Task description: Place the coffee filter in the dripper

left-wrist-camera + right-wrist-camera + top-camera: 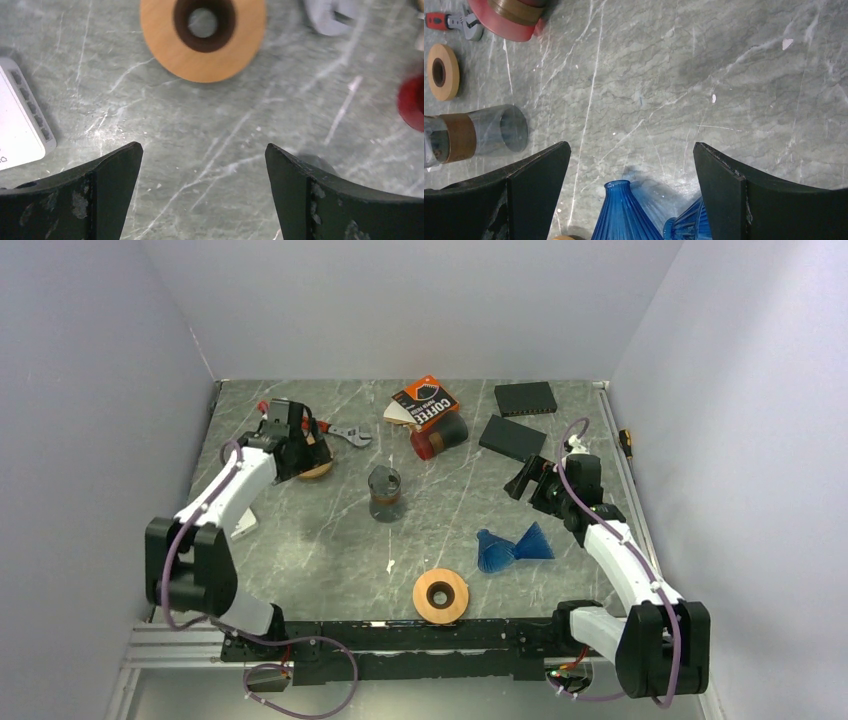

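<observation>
Two blue ribbed cone drippers lie on their sides at the right of the grey marble table. In the right wrist view they sit at the bottom edge. An orange and black "COFFEE" filter pack lies at the back centre, with a beige edge showing under it. My right gripper is open and empty, behind the drippers. My left gripper is open and empty at the back left, by a wooden ring.
A glass carafe with a brown band stands mid-table. A second wooden ring lies at the front. A red cylinder, a wrench and two black boxes lie at the back.
</observation>
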`<state>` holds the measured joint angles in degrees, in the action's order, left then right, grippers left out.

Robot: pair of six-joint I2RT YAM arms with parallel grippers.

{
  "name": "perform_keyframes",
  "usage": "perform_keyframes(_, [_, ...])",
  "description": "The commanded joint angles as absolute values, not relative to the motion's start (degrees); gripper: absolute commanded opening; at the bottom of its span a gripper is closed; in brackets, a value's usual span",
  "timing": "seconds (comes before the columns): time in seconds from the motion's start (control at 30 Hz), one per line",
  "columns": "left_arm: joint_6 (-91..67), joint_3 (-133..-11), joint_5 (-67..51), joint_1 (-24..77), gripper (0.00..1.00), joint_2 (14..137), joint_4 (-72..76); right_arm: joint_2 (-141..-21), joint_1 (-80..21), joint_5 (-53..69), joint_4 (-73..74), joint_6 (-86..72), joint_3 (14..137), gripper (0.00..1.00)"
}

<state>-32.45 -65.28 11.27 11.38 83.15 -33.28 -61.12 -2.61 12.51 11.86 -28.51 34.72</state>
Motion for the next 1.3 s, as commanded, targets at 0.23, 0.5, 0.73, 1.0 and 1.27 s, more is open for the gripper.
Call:
perform_keyframes(0.23, [-38.55,-77.79,5.02,1.87,0.99,102.23,-39.41,-63.65,-2.39,13.66,7.78,-28.82,37.24,1.0])
perform_keyframes(0.5, [-38.63,-79.92,-0.35,-2.75,1.0,106.98,-34.66,-66.33,-2.44,14.59,6.67,-29.5,36.91,1.0])
perform_keyframes(0.73, [-38.35,-84.36,-0.17,-3.89,0.98,113.42,-35.81,-66.6,-2.4,14.41,5.32,-30.32,36.41,1.0])
perform_keyframes(1.0, [-38.37,-85.09,-1.59,-4.31,0.85,116.91,-34.31,-67.03,-2.38,14.09,6.52,-29.65,36.66,1.0])
perform_keyframes(1.27, [-36.95,-81.4,-1.51,-4.33,0.55,114.06,-33.27,-66.14,-2.42,14.37,6.26,-30.65,36.3,1.0])
